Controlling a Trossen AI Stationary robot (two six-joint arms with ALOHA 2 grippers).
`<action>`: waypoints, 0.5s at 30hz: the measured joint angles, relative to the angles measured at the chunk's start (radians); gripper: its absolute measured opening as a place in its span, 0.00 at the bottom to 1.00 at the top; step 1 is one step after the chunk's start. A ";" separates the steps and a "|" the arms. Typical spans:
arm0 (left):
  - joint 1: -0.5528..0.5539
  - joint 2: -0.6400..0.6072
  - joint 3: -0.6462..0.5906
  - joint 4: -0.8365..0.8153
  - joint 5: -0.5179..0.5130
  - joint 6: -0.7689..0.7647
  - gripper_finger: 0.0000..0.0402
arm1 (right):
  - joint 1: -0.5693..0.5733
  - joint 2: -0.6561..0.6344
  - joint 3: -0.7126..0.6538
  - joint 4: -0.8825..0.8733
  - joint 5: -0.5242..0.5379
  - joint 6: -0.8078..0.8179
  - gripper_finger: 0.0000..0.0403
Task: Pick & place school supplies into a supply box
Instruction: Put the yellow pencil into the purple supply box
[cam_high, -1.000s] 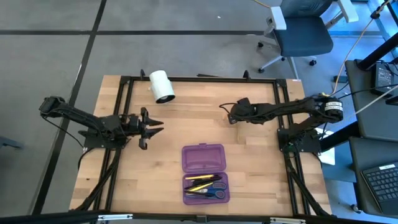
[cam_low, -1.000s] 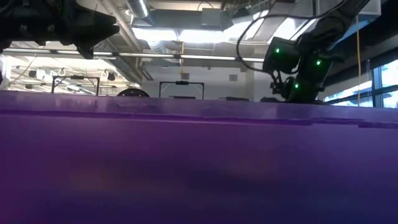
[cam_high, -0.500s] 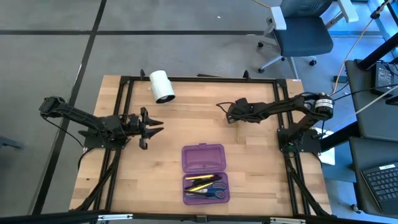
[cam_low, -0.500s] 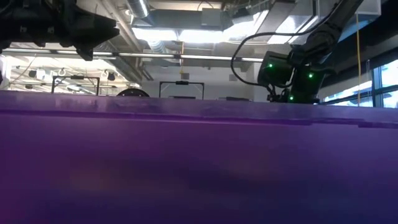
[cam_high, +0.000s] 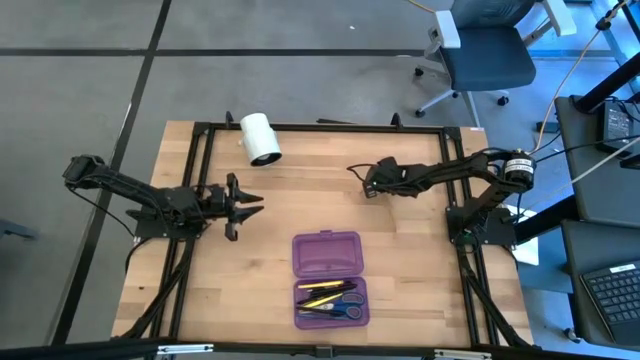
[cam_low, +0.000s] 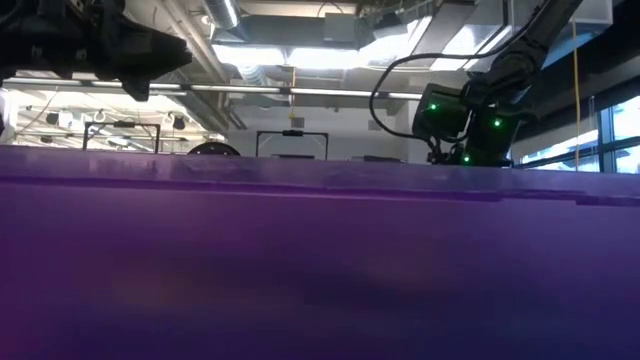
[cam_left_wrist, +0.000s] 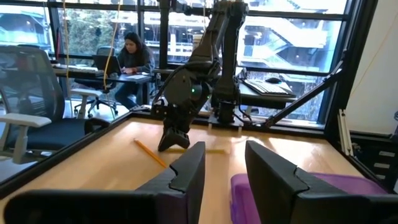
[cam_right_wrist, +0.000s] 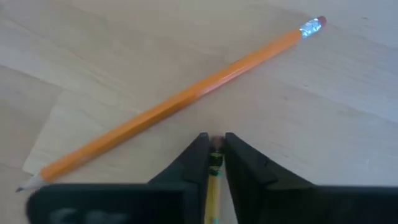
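right gripper (cam_right_wrist: 214, 149) – pinching a yellow pencil (cam_right_wrist: 213, 186), low on table (cam_high: 400, 260) for lifting | orange pencil (cam_right_wrist: 180, 98) lies beside | left gripper (cam_left_wrist: 221, 163) – spread, waiting near supply box (cam_high: 326, 255)

- The high camera looked straight down from far up and saw the whole wooden table (cam_high: 400, 260) and both arms.
- The low camera sat right against the purple box (cam_low: 320, 270), facing level into the room, so purple filled most of its picture.
- The left wrist camera looked across the table toward the right arm (cam_left_wrist: 193, 81) and the windows behind.
- The right wrist camera looked down, very near the wood, at an orange pencil (cam_right_wrist: 174, 99).
- That pencil also showed in the left wrist view.
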 joint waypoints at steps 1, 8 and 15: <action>0.000 0.000 0.000 -0.006 0.000 -0.001 0.27 | 0.000 0.000 0.000 -0.002 -0.003 -0.011 0.12; 0.000 0.000 0.000 -0.018 0.001 -0.001 0.27 | 0.005 0.001 -0.001 -0.004 -0.012 -0.065 0.06; 0.000 0.000 0.000 -0.018 -0.001 0.001 0.27 | 0.044 -0.018 -0.004 -0.019 -0.015 -0.067 0.07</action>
